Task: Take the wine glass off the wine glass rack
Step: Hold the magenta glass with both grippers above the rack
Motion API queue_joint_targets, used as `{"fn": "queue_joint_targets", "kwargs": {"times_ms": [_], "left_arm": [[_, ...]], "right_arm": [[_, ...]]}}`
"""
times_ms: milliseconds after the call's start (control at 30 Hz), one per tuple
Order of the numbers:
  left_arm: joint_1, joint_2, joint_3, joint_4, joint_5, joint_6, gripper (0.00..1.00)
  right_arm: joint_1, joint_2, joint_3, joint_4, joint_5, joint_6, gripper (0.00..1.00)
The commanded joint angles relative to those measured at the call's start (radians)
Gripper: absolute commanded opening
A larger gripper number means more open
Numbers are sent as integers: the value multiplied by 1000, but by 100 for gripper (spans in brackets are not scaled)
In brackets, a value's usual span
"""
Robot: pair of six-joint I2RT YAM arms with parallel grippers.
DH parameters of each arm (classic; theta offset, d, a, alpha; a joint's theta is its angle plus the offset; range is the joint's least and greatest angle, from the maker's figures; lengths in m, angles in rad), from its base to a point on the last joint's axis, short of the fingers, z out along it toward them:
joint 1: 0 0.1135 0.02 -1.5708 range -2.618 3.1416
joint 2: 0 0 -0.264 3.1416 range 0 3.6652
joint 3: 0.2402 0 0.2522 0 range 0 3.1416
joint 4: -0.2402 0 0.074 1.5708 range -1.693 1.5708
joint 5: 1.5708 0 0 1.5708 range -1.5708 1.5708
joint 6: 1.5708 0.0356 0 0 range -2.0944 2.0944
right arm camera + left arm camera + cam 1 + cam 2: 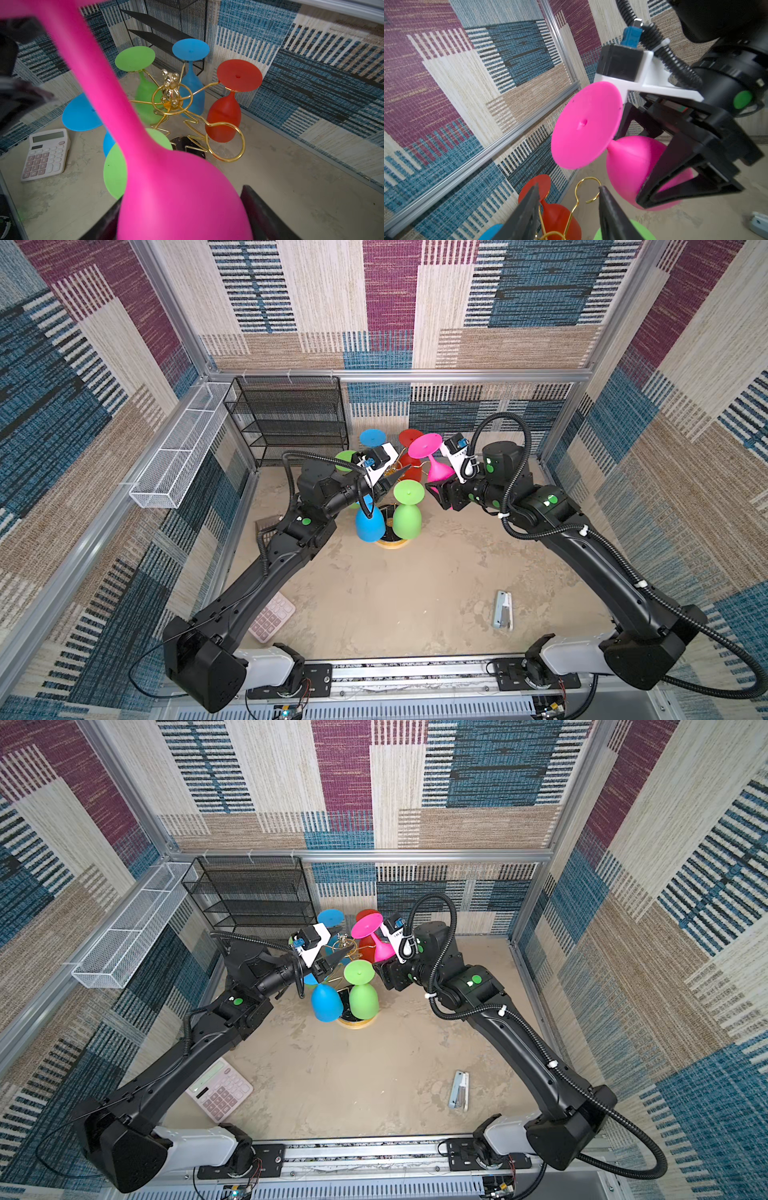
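Right arm comes in from the right, wrist level. Right tool (182, 197) clamps the bowl of the pink wine glass (585, 124), which is tilted, foot up, off the wine glass rack (170, 91) and just beside it. Left arm reaches to the rack top. Left tool (569, 189) is spread with a gold hook-ended arm between its fingers; contact unclear. Rack sits at the worktop (415, 593) rear, before the black mesh shelf (291, 418). Green glass (407, 514), blue glass (370, 526) and red glass (224, 116) hang bowl-down in thin wire rings, matte finish. Calculator (218, 1090) lies beside the left arm.
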Motion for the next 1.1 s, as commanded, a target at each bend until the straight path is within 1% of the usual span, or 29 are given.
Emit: {"fn": "queue_joint_targets", "kwargs": {"times_ms": [0, 300, 433, 633, 800, 867, 933, 1033, 1067], "left_arm": [[-4, 10, 2, 82, 50, 87, 49], [-35, 39, -2, 106, 64, 188, 48], [-49, 52, -1, 126, 35, 225, 45], [-62, 59, 3, 149, 4, 261, 34], [-68, 62, 2, 160, -26, 277, 19], [-69, 61, 2, 166, -36, 279, 15], [-70, 60, -4, 180, -49, 281, 9], [-71, 55, -13, 199, -70, 280, 0], [-71, 53, -15, 204, -76, 281, 0]], "right_arm": [[5, 7, 18, -12, 9, 11, 39], [15, 19, 10, -31, 2, 18, 37], [18, 19, 9, -34, -4, 22, 36], [23, 25, 12, -44, -7, 28, 35], [24, 20, 10, -45, -11, 35, 37], [24, 17, 8, -39, -18, 40, 41], [24, 13, 8, -30, -25, 44, 47], [24, -6, -8, -1, -42, 53, 60], [24, -14, -15, 13, -49, 57, 66]]}}
